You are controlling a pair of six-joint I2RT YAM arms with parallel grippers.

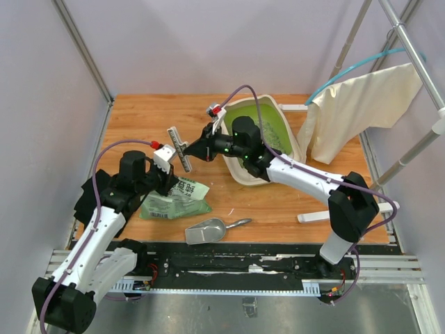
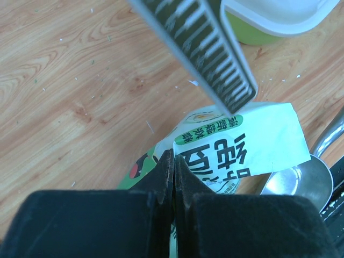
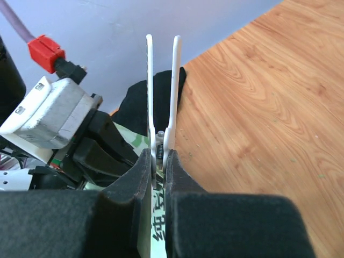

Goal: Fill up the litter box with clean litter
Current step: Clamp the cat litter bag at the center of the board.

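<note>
Half litter box hidden by right arm; right tool grips clip.

The left arm bends inward, and the left gripper points down with jaws pressed together. The right arm reaches leftward, its right gripper pinching a white clip.

On the table, litter box at the back, clean litter in it, clip to its left, bag front-left, scoop before the bag, cloth at right.
</note>
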